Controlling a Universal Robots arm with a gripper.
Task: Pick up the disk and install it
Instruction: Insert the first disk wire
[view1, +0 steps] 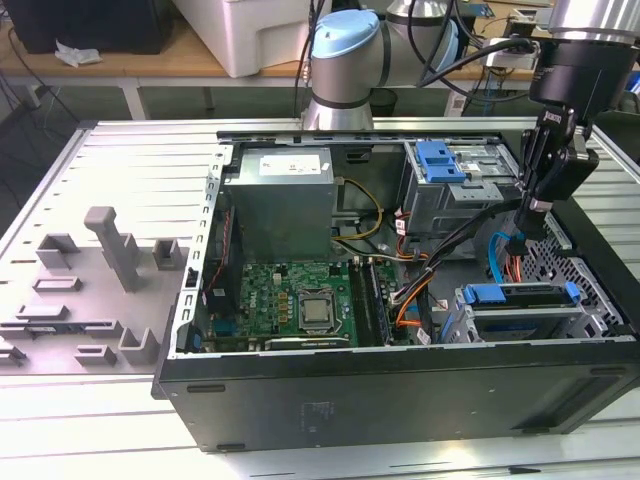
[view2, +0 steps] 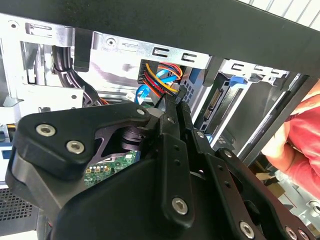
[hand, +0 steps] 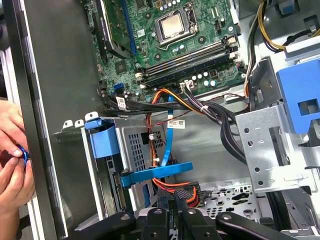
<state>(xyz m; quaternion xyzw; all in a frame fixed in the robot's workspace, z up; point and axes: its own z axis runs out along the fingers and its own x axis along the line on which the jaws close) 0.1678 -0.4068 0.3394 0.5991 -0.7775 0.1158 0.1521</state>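
The disk (view1: 520, 318) sits in the lower drive cage at the exterior view's right end of the open computer case (view1: 400, 400), its blue carrier rail (view1: 520, 293) on top. In both wrist views the disk (hand: 107, 182) (view2: 220, 102) shows its connector end, with a blue data cable (hand: 160, 172) lying loose near it. My gripper (view1: 520, 240) hangs inside the case just behind that cage. Its fingers (hand: 175, 210) are closed on the black power connector (view2: 171, 94) with its orange, red and yellow wires (hand: 187, 192).
A grey power-supply box (view1: 278, 200) and the green motherboard (view1: 300, 300) take up the case's middle. A blue latch piece (view1: 440, 160) tops the rear cage. Cable bundles (hand: 220, 120) cross near the gripper. A person's hands (hand: 12, 165) are outside the case wall. Grey fixtures (view1: 110, 250) stand at the table's left.
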